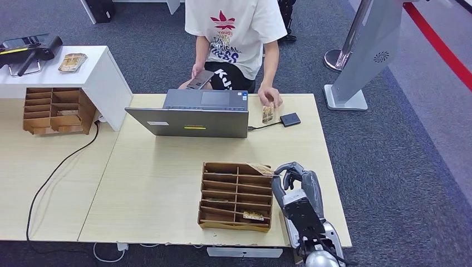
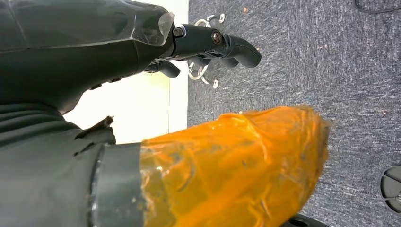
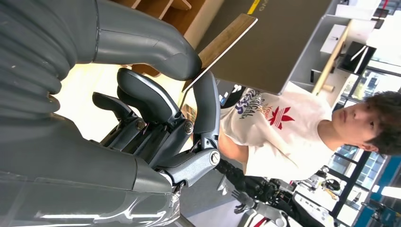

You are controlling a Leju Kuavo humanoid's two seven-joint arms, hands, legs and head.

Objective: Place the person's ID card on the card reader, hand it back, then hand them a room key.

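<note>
My right hand (image 1: 293,179) hovers at the far right corner of the wooden card organizer (image 1: 222,222). Its thumb and a finger pinch a thin tan room key card (image 1: 256,167), which lies tilted over that corner. The right wrist view shows the same card (image 3: 222,45) edge-on between my thumb and fingertip. Across the table the person (image 1: 236,33) holds the ID card (image 1: 268,114) in their fingertips beside the small black card reader (image 1: 290,119). My left hand (image 2: 213,45) hangs beside the table edge over grey carpet, fingers loose and holding nothing.
An open grey laptop (image 1: 192,117) stands between the organizer and the person, wired to the reader. A second wooden organizer (image 1: 53,110) and a white stand (image 1: 106,78) sit at the far left. A grey kiosk base (image 1: 346,97) stands on the carpet to the right.
</note>
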